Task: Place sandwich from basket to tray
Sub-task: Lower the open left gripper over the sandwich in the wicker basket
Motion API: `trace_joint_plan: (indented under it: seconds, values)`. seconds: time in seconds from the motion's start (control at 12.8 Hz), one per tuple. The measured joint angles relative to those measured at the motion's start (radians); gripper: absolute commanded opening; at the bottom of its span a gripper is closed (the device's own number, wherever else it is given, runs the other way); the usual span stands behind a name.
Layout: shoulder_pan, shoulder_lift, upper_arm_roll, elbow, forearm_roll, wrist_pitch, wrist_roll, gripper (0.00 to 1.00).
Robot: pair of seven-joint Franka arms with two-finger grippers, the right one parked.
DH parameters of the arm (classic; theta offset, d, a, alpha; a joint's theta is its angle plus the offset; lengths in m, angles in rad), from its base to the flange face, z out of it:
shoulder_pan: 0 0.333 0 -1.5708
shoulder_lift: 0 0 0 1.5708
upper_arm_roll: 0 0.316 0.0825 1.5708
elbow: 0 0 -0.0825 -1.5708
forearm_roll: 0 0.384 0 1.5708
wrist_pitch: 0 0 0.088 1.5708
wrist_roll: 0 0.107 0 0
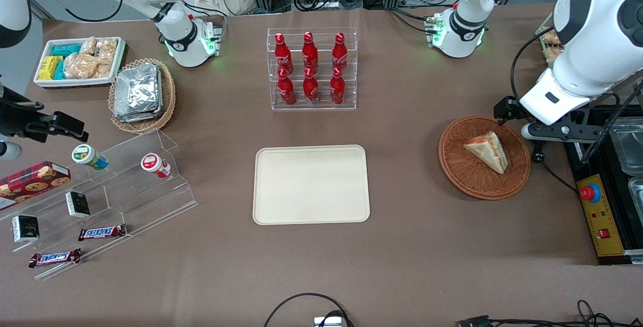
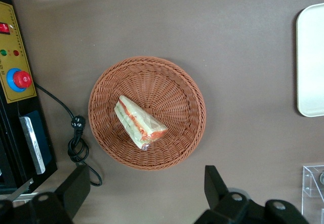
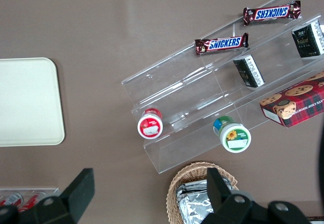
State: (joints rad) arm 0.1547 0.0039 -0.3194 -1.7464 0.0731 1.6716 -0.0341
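Observation:
The sandwich (image 1: pixel 486 151), a clear-wrapped wedge with red and orange filling, lies in the round reddish-brown wicker basket (image 1: pixel 454 166). Both also show in the left wrist view, the sandwich (image 2: pixel 139 123) in the basket (image 2: pixel 179 90). The cream-beige tray (image 1: pixel 311 184) lies flat at the table's middle, nothing on it; its edge shows in the left wrist view (image 2: pixel 310 62). My left gripper (image 1: pixel 552 132) hangs high above the table, beside the basket toward the working arm's end. It is open and holds nothing (image 2: pixel 147 188); its fingers stand wide apart over bare table just outside the basket's rim.
A black and yellow control box (image 1: pixel 600 216) with a red button and a loose cable (image 2: pixel 76 143) lie beside the basket toward the working arm's end. A clear rack of red bottles (image 1: pixel 311 68) stands farther from the front camera than the tray. Snack shelves (image 1: pixel 100 191) lie toward the parked arm's end.

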Motion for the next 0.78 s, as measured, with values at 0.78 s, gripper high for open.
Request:
trace_joint_plan:
  seconds: [0.78]
  values:
    - [0.066,0.064,0.035,-0.185,0.007,0.128,-0.2,1.0]
